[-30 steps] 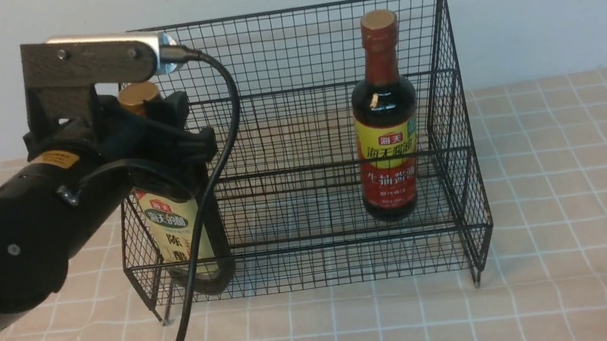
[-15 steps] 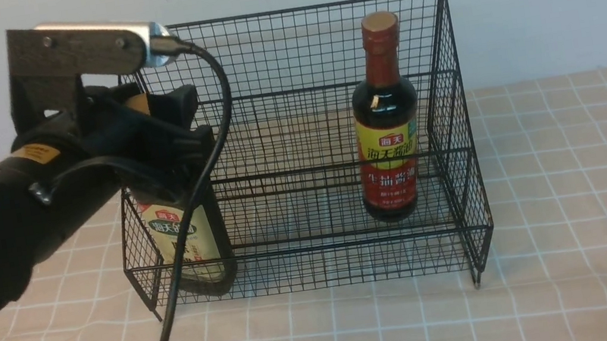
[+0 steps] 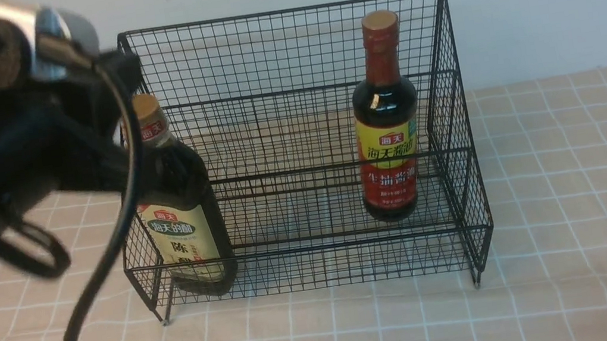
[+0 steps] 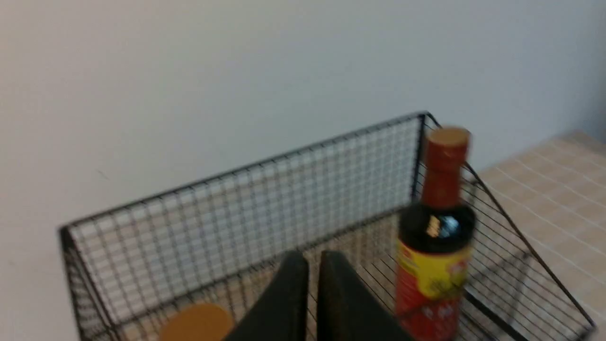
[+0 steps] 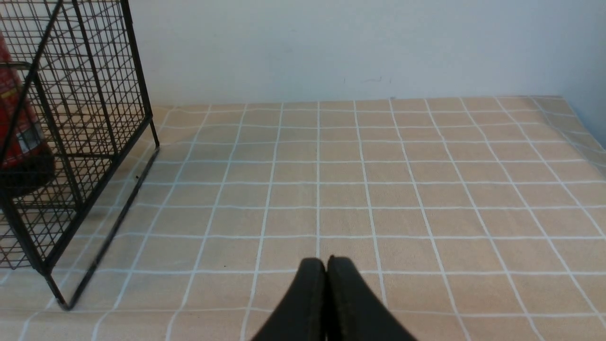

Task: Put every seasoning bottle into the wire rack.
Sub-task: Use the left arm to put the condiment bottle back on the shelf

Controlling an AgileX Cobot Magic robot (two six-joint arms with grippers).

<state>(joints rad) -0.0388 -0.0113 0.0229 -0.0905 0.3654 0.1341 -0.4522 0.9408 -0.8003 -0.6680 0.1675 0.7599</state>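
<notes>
The black wire rack (image 3: 285,47) stands mid-table. Upright on its lower tier at the left is the squarish seasoning bottle (image 3: 183,212) with a gold cap and beige-green label. The round long-necked seasoning bottle (image 3: 388,140) with a red-brown cap stands upright at the right. My left gripper (image 4: 313,258) is shut and empty, above the rack's left end. The gold cap (image 4: 196,324) shows just below and beside it, apart from the fingers. My right gripper (image 5: 326,263) is shut and empty, over the tablecloth to the right of the rack (image 5: 94,94).
A beige checked tablecloth (image 3: 582,183) covers the table and a plain wall stands close behind the rack. My left arm's black cable (image 3: 88,299) hangs down in front of the rack's left corner. The left arm fills the upper left of the front view.
My left gripper let go of the gold-capped bottle, drew back up and to the left, then closed. The bottle stays upright in the rack. The right arm has not moved.
</notes>
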